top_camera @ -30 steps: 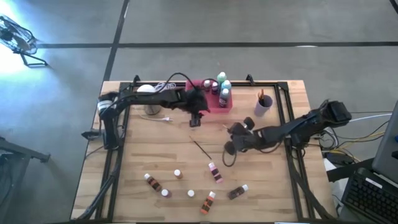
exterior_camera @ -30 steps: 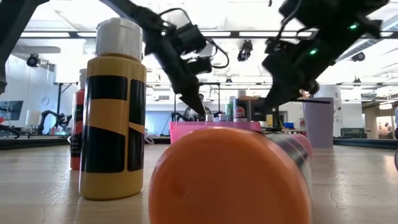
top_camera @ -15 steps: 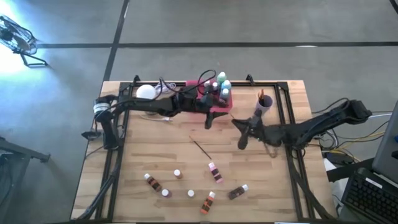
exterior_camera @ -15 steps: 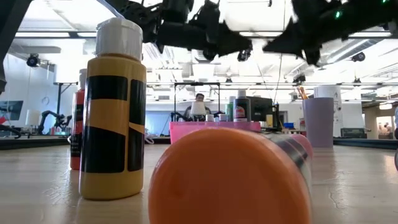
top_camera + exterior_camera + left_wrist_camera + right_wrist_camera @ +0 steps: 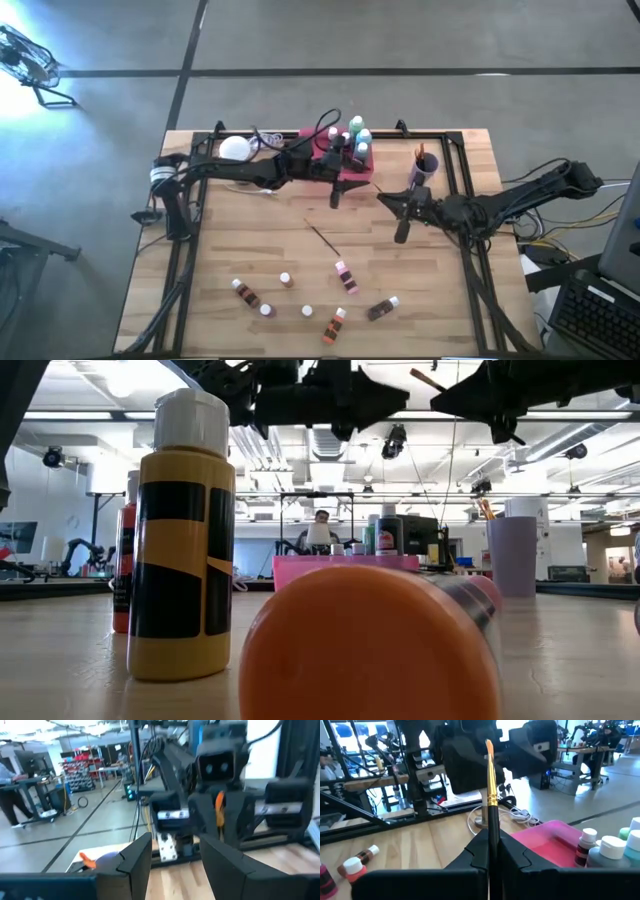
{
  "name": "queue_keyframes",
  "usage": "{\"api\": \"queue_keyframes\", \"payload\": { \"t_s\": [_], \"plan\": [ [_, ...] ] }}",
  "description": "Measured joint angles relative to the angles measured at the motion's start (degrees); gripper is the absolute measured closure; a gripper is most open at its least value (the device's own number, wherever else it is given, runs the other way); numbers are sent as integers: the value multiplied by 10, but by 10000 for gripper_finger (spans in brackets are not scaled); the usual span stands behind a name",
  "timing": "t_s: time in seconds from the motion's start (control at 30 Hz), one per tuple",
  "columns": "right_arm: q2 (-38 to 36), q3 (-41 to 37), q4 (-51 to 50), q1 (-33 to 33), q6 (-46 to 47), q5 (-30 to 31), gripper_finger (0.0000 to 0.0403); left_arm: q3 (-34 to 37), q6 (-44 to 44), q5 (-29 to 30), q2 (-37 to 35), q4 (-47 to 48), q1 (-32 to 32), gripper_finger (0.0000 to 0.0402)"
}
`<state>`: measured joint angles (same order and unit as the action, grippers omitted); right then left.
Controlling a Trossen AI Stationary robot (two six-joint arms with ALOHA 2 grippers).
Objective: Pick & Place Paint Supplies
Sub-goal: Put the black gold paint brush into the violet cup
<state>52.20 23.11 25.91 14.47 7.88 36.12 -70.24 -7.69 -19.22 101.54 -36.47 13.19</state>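
Left arm stretched across rear of counter, left claw (image 5: pixel 336 193) raised, fingers (image 5: pixel 137 857) parted, empty. Right arm reaching inward, right claw (image 5: pixel 402 228) raised, fingers (image 5: pixel 481 849) clamped on brush (image 5: pixel 491 800).

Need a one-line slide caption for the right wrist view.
Right gripper shut on a brush, bristles up, with the pink tray of bottles beyond.

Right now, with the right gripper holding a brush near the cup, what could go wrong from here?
1. The right gripper pinches the paintbrush high on its handle; a long, upright brush could pivot or slip.
2. The purple cup already holds brushes, so inserting another might tip it.
3. The left gripper, open, hangs close by beside the pink tray; the arms could crowd each other.
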Motion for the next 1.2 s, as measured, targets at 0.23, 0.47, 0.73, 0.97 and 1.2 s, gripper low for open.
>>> {"api": "queue_keyframes", "payload": {
  "t_s": [0.23,0.47,0.73,0.97,1.2],
  "plan": [
    [0,8,0,0,-6,0,390,0,18,-14,-4,-16,-8,229],
    [1,23,1,0,-24,0,390,0,7,-16,-4,-31,-20,229],
    [2,36,0,0,-48,-1,390,-21,-2,-18,-4,-36,-28,229],
    [2,37,0,0,-51,-1,390,-37,-4,-30,-4,-36,-30,229],
    [4,37,0,0,-51,-1,390,-38,-10,-43,-3,-36,-35,229]
  ]
}}
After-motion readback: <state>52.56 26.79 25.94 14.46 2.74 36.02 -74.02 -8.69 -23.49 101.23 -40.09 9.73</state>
